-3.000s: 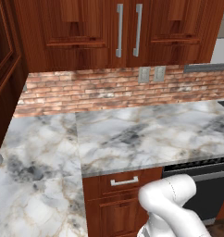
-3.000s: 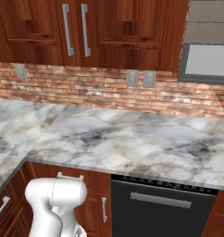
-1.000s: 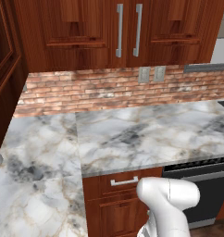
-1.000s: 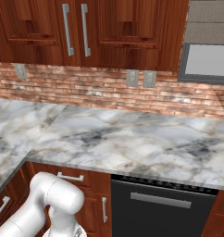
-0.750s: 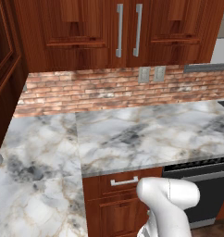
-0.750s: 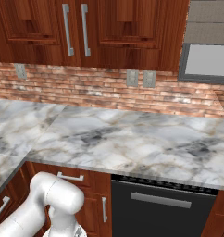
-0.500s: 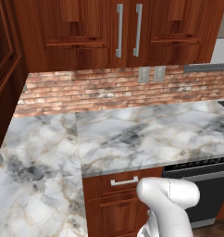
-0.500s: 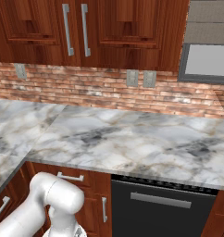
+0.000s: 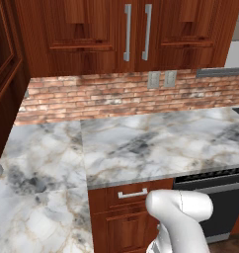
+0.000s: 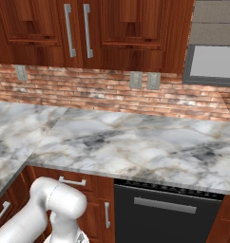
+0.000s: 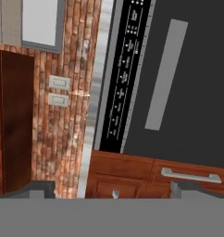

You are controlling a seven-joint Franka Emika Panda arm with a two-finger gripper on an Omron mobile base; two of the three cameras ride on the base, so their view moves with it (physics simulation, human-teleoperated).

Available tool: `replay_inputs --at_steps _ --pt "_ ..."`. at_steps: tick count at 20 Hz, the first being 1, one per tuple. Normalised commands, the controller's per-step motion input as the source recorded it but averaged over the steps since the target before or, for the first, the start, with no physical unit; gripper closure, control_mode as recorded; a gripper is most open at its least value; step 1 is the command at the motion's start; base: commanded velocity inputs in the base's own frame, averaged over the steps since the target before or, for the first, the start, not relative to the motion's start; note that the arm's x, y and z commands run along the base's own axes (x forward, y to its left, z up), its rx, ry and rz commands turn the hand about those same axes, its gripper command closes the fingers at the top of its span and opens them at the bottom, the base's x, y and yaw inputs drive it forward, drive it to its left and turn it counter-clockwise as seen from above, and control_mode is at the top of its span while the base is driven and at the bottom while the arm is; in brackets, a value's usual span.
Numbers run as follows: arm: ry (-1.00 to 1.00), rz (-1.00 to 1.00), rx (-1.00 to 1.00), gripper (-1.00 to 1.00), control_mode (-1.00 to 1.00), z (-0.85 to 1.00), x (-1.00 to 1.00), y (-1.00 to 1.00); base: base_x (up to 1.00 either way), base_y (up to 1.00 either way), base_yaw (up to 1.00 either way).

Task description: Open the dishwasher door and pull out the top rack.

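Gripper [image 11: 112, 187]: jaws spread wide, holding nothing, finger tips at 7 and 5 o'clock of the hand view. Just beyond, wooden drawer front [image 11: 146, 178] with small silver handle [image 11: 191, 176], at 5 o'clock. Dishwasher door [image 11: 188, 88]: shut, black, flush under the marble counter [image 10: 136, 142], rolled sideways at 2 o'clock in the hand view, grey bar handle [image 11: 165, 74] untouched; at 5 o'clock in the right base view. Farther off, brick backsplash [image 10: 102, 90] with outlets, upper wooden cabinets [image 10: 88, 28] at 9 o'clock in the hand view.
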Motion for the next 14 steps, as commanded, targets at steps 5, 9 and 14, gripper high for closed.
replay_inputs --at_steps 5,9,14 --pt "0.0 0.0 0.01 -1.0 -1.0 -0.13 0.26 0.0 0.0 0.0 0.0" --pt "0.0 0.0 0.01 -1.0 -1.0 -0.13 0.26 -0.01 0.0 0.0 0.0" --pt "0.0 0.0 0.01 -1.0 -1.0 -0.12 0.27 -0.01 0.0 0.0 0.0"
